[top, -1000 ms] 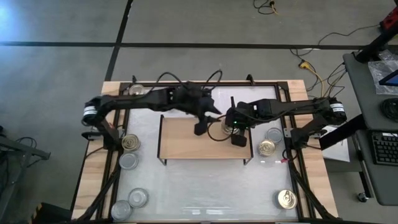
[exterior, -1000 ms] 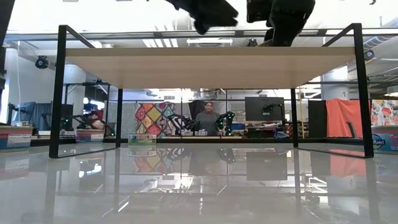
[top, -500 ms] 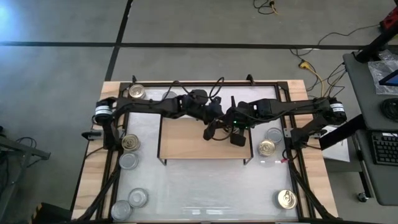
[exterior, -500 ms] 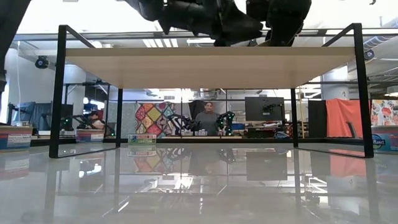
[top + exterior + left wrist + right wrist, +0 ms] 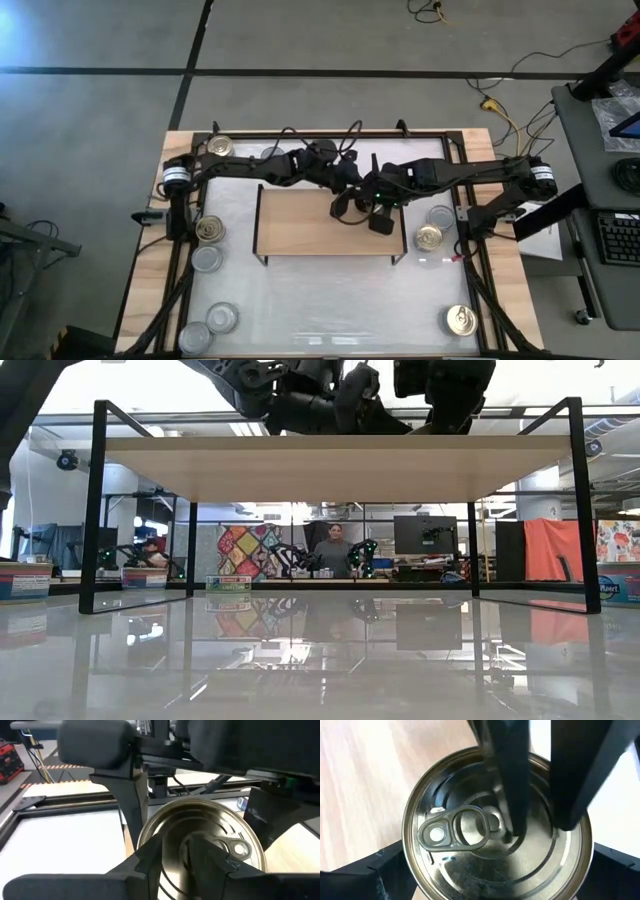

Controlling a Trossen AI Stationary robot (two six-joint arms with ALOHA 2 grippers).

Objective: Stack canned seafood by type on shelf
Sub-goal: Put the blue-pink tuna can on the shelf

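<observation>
One canned seafood tin (image 5: 495, 840), with a shiny ribbed top and a pull ring, stands upright over the right part of the light-wood shelf (image 5: 300, 232). My right gripper (image 5: 495, 875) is wide open around it and hides it in the high view (image 5: 374, 208). My left gripper (image 5: 176, 865) reaches in from the table's left (image 5: 346, 206), and its nearly shut fingers lie over the tin's lid (image 5: 210, 827). In the low view both grippers (image 5: 340, 405) (image 5: 445, 400) hang just above the shelf board (image 5: 330, 465). My right gripper has the tin between its two open fingers (image 5: 370, 875), one on each side, coming from above and pointing down. The tin sits upright between them. My left gripper's fingers (image 5: 512, 795) lie across the lid (image 5: 520, 837); whether they touch it, I cannot tell.
Loose tins stand on the white tabletop: gold-topped ones (image 5: 210, 230) (image 5: 429, 237) (image 5: 461, 320) (image 5: 219, 148) and silver ones (image 5: 206, 259) (image 5: 222, 318) (image 5: 440, 216). The left half of the shelf is bare wood. A person (image 5: 333, 550) sits far beyond the table.
My left arm has swung toward the table's right across the shelf, bringing its gripper from the shelf's middle up against the tin between my right gripper's open fingers. My right gripper and the tin have stayed in place.
</observation>
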